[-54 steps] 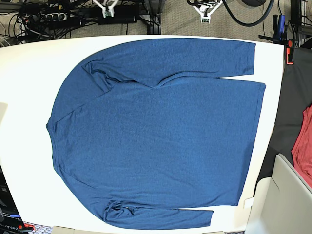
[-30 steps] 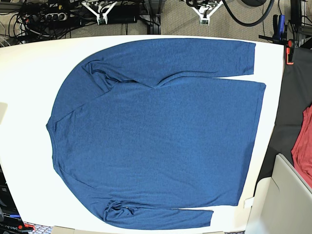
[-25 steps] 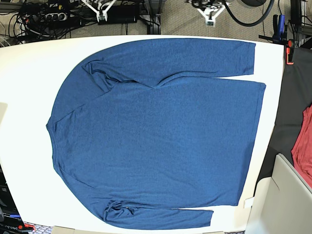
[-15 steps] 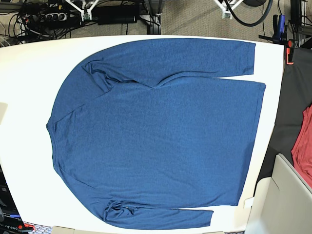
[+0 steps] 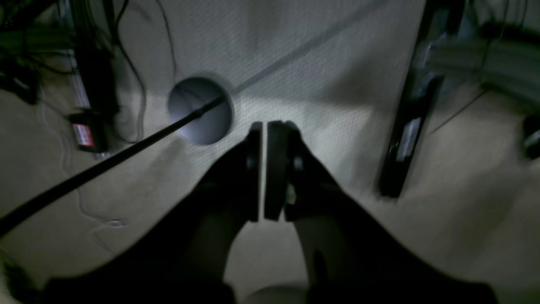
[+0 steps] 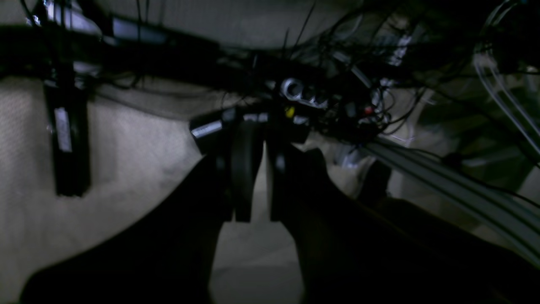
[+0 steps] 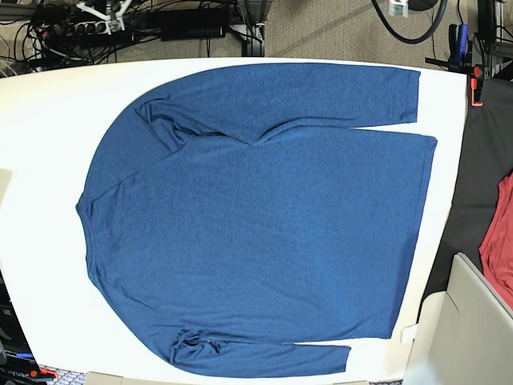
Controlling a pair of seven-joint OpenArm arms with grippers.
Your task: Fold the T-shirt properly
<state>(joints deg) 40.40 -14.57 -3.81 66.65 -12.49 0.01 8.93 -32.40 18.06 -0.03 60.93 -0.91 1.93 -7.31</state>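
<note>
1. the t-shirt (image 7: 256, 220), dark blue and long-sleeved, lies spread flat on the white tabletop (image 7: 48, 160), covering most of it.
2. its collar end points left and its hem (image 7: 417, 233) points right.
3. one sleeve (image 7: 321, 92) runs along the far edge of the tabletop; the other sleeve (image 7: 264, 357) runs along the near edge, bunched a little by the shoulder.
4. the left pincer (image 5: 264, 169) is clenched on nothing, hanging over the beige floor (image 5: 443, 236) beyond the tabletop, beside a black cable (image 5: 101, 166).
5. the right pincer (image 6: 259, 169) is nearly clenched, a thin gap between its jaws, holding nothing, above a tangle of cables (image 6: 337, 105).
6. a red cloth (image 7: 501, 241) sits at the right edge, off the tabletop.
</note>
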